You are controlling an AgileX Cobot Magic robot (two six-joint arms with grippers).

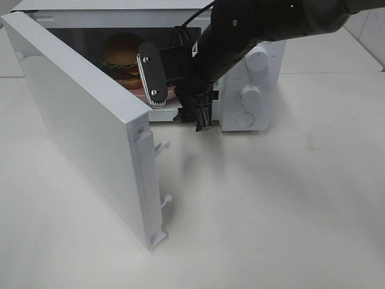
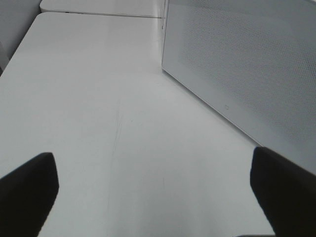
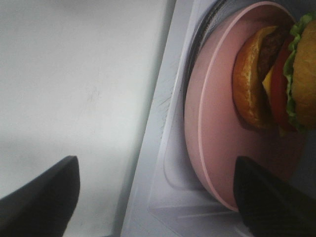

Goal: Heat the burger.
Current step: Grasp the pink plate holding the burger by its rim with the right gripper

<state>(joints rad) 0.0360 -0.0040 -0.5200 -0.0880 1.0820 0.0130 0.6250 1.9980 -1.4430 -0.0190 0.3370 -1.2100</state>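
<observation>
The tall burger with its glossy brown bun, green lettuce and red tomato (image 1: 122,55) sits on a round pink plate (image 3: 217,123) inside the white box-shaped microwave oven (image 1: 255,90), whose flat white door (image 1: 78,120) stands swung wide to the near left. The plate lies close to the front sill of the cavity.

The right fingers (image 3: 39,197) are spread wide at the oven mouth and hold nothing; the plate's near rim and the burger show between them. The left fingers (image 2: 24,192) are also wide apart and empty, high over the pale bench (image 2: 98,98) just beside the door's perforated inner panel.

The main risk is the right arm's exit. If a finger catches the plate rim on the way out, the plate could slide over the sill, and so tall a stack would likely topple. Closing the door while that arm is in the opening would jam the door against it. A hard shove on the door could also shift the oven along the smooth bench.
</observation>
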